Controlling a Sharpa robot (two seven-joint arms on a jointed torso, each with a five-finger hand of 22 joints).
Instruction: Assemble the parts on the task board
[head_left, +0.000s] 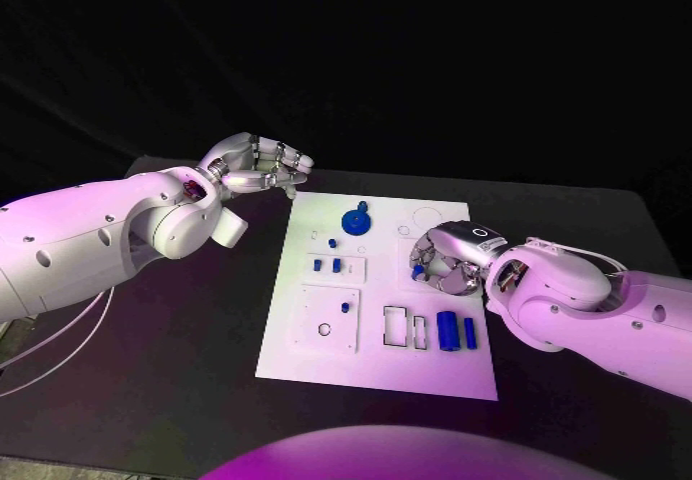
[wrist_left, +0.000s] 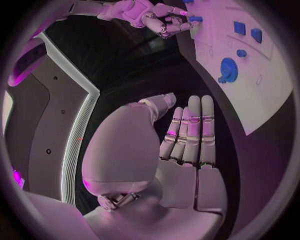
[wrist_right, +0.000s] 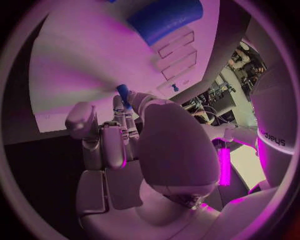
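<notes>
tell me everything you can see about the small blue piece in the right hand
The small blue piece is a short, smooth, plastic-looking peg, pinched at the fingertips of the right hand. It is held just over the white task board, right of the board's middle. Its far end is hidden by the fingers, so its full shape is unclear.

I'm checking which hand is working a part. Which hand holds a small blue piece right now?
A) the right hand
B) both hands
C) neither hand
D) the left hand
A: the right hand pinches a small blue piece over the task board; the left hand holds nothing.
</notes>
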